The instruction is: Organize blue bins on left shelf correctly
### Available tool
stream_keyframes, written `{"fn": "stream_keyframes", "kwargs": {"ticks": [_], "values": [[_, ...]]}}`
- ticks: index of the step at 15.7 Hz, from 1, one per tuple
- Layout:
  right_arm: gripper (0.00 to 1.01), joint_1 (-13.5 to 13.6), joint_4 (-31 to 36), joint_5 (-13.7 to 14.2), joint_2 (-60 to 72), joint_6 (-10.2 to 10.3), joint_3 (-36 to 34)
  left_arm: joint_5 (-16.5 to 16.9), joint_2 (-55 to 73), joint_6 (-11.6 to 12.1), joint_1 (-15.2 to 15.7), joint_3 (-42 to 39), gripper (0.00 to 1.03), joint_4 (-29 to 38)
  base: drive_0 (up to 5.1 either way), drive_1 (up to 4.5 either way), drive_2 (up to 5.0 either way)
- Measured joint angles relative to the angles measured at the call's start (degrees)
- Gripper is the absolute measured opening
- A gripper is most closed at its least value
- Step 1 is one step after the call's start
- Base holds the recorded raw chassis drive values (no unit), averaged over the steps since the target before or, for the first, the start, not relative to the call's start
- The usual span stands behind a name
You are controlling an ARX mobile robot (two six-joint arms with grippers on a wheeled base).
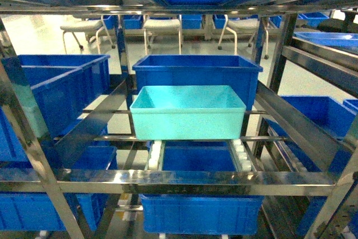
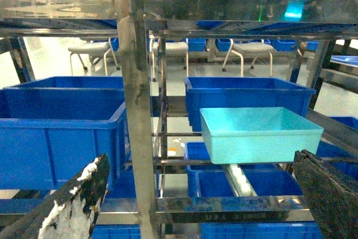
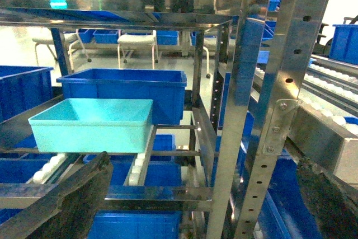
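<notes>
You are looking at the turquoise bin (image 1: 187, 113) sitting on the sloped roller level of the left shelf (image 1: 168, 180), in the middle bay. It is resting just in front of a dark blue bin (image 1: 197, 74), and they are probably touching, though I cannot tell for sure. The white roller rails (image 1: 155, 155) are showing under its front edge.

Both grippers are standing open and holding nothing. In the left wrist view the left gripper (image 2: 201, 205) is showing its two dark fingers far apart near the picture's lower corners, and the right gripper (image 3: 201, 205) is doing the same in the right wrist view. Both are well apart from the bin, in front of the front beam (image 1: 168, 178).

What could go wrong, in my judgement: the bin is lying on rollers that are sloping, so a push from one finger could make it roll or turn before you are gripping it. The walls are glossy and tapered, so a pinch on the rim could be slipping. The steel post (image 2: 134, 110) is standing close to the left arm's path, and you could hit it.

The arms are not appearing in the head view, and the fingers are cut off in the wrist views. The back of the turquoise bin is hidden. The lower bins (image 1: 198, 211) are only partly visible.
</notes>
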Motion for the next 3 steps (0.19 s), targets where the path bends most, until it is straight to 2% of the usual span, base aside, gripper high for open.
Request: {"fn": "stream_keyframes", "kwargs": {"ticks": [3], "values": [[0.98,-0.02,0.00,0.00,0.00,0.00,0.00,0.00,0.00,0.00,0.00,0.00,0.98,0.00,0.0,0.00,0.0]]}}
